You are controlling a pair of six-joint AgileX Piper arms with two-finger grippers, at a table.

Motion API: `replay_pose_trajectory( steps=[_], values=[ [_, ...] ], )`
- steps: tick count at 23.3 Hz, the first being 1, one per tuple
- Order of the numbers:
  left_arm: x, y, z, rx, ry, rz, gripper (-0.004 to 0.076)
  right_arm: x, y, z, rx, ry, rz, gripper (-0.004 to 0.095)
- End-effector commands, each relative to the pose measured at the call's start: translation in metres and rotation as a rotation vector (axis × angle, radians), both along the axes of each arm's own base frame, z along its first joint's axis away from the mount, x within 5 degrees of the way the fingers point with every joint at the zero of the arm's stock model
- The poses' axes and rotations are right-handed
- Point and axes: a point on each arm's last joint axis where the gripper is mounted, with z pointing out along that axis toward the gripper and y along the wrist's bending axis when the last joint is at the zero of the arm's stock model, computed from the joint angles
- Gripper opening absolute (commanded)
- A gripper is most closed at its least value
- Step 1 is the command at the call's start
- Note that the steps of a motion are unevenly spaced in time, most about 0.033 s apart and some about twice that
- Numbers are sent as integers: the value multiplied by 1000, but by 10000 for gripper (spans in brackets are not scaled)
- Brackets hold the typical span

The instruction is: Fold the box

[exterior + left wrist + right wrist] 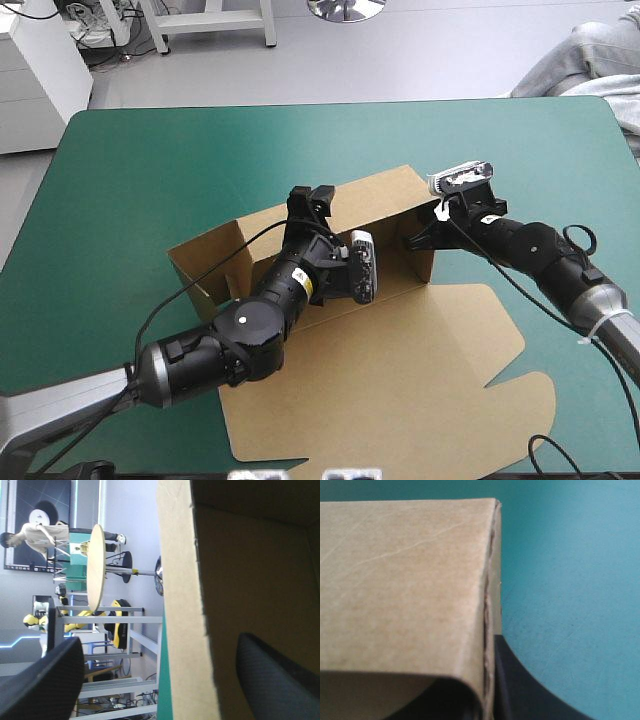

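From above, the brown box [400,350] sat mid-table on the teal-green cover [150,160], walls raised, lid flat. At the left wrist, the left gripper [160,645] gaped wide astride the far wall. At the right wrist, the right gripper [490,690] pinched the box's right wall.

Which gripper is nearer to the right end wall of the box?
Right. The right gripper is shut on the box at its right end wall; the left gripper stands open astride the rear wall, midway along.
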Motion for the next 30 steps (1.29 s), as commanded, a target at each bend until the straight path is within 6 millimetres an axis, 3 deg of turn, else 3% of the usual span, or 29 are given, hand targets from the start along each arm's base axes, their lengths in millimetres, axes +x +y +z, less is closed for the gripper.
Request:
replay_pose_trajectory(
  steps=[1, 5, 8, 11, 12, 14, 16, 18, 19, 20, 22, 25, 30],
  values=[
    [-25, 9, 38, -53, -108, -30, 594, 2, -1, 28, 58, -80, -31, -19],
    [-57, 8, 53, -112, -123, -136, 570, 4, -1, 34, 53, -98, -30, -19],
    [-67, 12, 61, -145, -122, -167, 459, 4, -2, 35, 44, -97, -40, -19],
    [-67, 17, 68, -189, -92, -156, 153, 4, -3, 34, 27, -94, -45, -19],
    [-64, 20, 78, -225, -75, -149, -10, 4, -4, 33, 23, -93, -47, -19],
    [-59, 23, 90, -247, -52, -136, 28, 4, -4, 33, 23, -92, -46, -19],
    [-50, 32, 107, -294, -7, -101, 17, 4, -3, 33, 22, -88, -43, -19],
    [-33, 52, 140, -393, 58, -46, 17, 4, -3, 33, 22, -83, -39, -19],
    [-19, 72, 161, -482, 102, 18, 17, 4, -3, 33, 22, -83, -39, -19],
    [-15, 81, 169, -525, 130, 45, 17, 4, -3, 33, 22, -83, -39, -19],
    [0, 127, 192, -660, 226, 227, 17, 3, -3, 32, 21, -77, -35, -19],
    [12, 174, 189, -735, 353, 481, 17, 3, -3, 32, 21, -75, -32, -19],
    [50, 225, 151, -867, 594, 787, 13, 1, -1, 30, 16, -49, -11, -19]
  ],
)
